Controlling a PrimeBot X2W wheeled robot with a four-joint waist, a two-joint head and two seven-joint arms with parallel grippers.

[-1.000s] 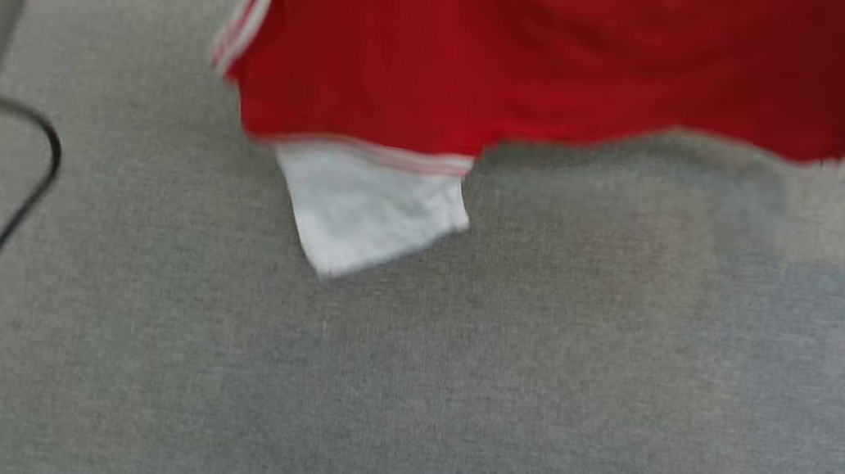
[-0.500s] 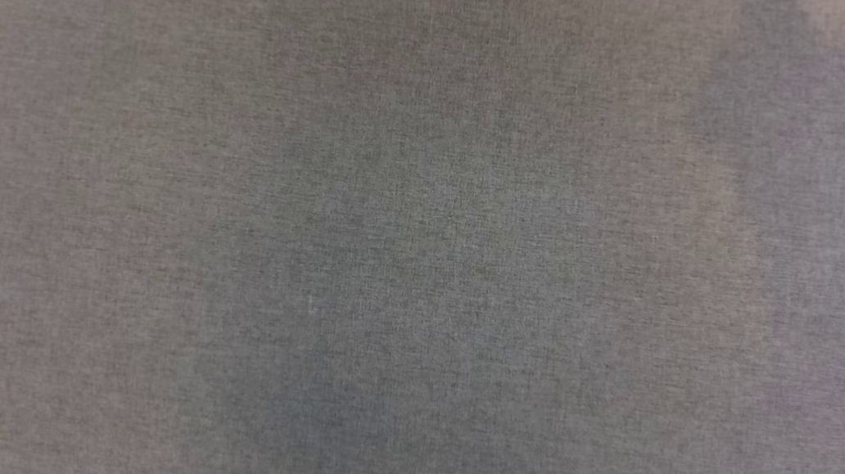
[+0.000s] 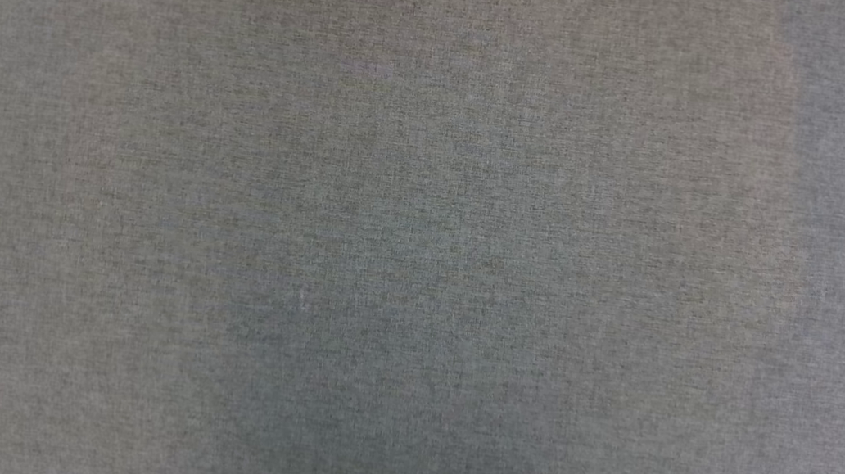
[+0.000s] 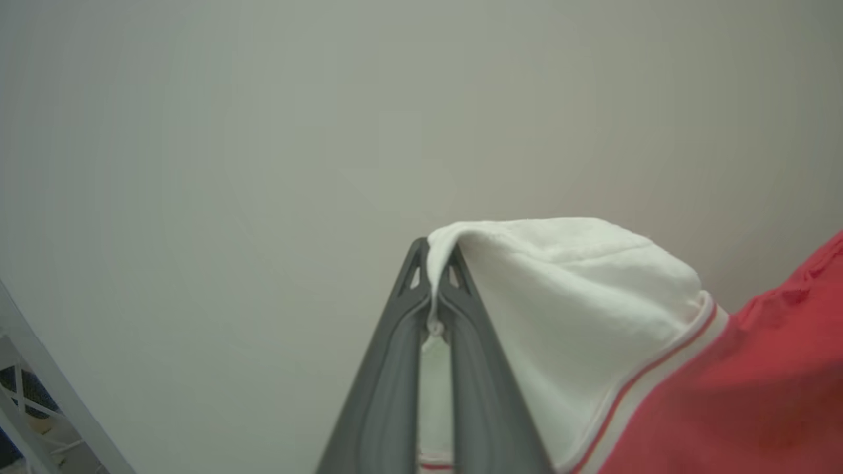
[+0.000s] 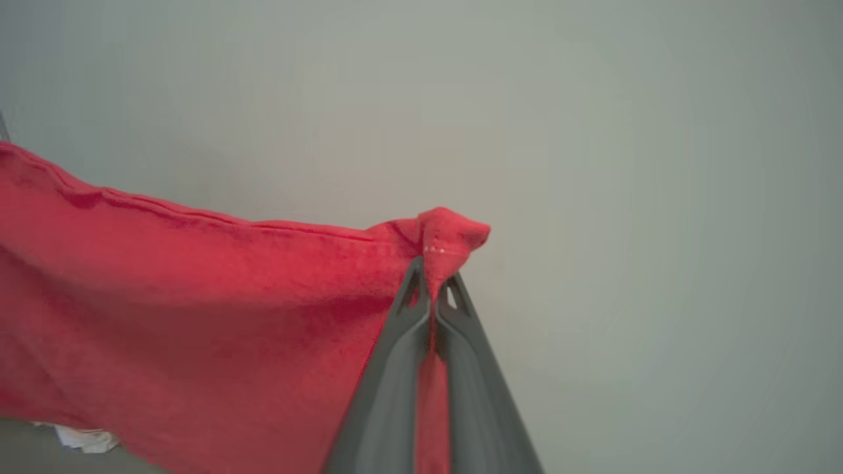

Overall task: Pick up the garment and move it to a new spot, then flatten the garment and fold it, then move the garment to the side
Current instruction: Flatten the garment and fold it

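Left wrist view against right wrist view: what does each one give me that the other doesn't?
Left wrist: the left gripper shut on the white sleeve of the garment, with striped trim, and a pale frame at lower left. Right wrist: the right gripper shut on a bunched red corner, the cloth stretching away leftward. Both: red cloth held up against a plain pale wall.

No readable text, labels, brands, numbers or signs. The garment (image 4: 757,395) shows plain red cloth and a white sleeve with striped trim in the wrist views, nothing legible on it. The grey fabric surface (image 3: 422,237) in the head view is unmarked.
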